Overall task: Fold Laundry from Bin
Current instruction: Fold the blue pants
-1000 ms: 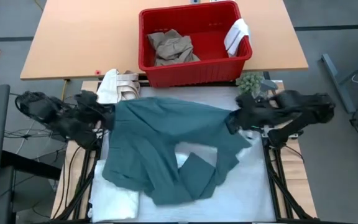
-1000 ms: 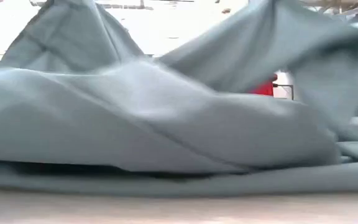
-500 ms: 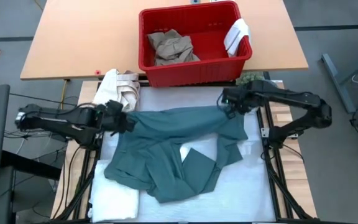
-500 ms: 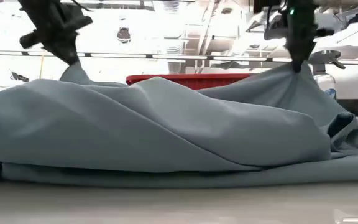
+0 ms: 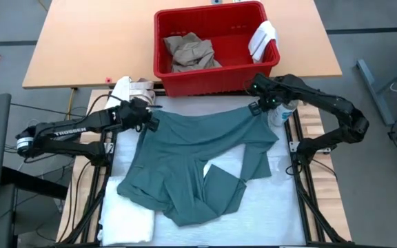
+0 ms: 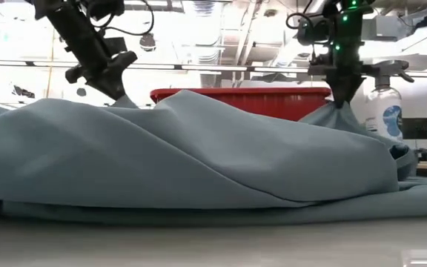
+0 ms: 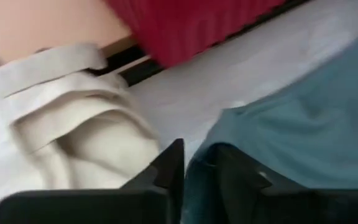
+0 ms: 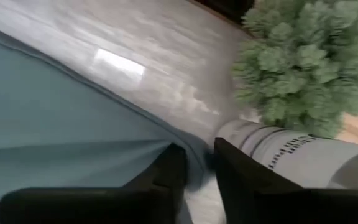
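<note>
At the left of the high view the left arm reaches across toward the middle, its hand (image 5: 145, 115) in the air at the raised upper-left corner of the teal garment (image 5: 198, 162). In the left wrist view a fold of teal cloth sits between the two dark fingers (image 7: 166, 168), which stand a little apart — whether they pinch it or have let go, I cannot tell. Just beside that hand, at the worktop's (image 5: 281, 207) upper-left edge, lies a cream canvas bundle (image 5: 131, 95).

The garment is spread over the middle of the white worktop, its upper edge stretched between the two hands, its lower part rumpled and folded over itself. A white towel (image 5: 126, 219) pokes out below its lower-left corner.

Above it, at the top centre, stands the red bin (image 5: 216, 47) on a tan table; inside lie khaki trousers (image 5: 191, 52) at left and a small white cloth (image 5: 262, 39) over the right rim.

At the right, the right hand (image 5: 259, 105) is in the air at the garment's raised upper-right corner — the cloth runs in between its fingers (image 8: 166, 171), grip again unclear. Close by stand a spray bottle (image 6: 382, 104) and a small green plant (image 8: 297, 62).
</note>
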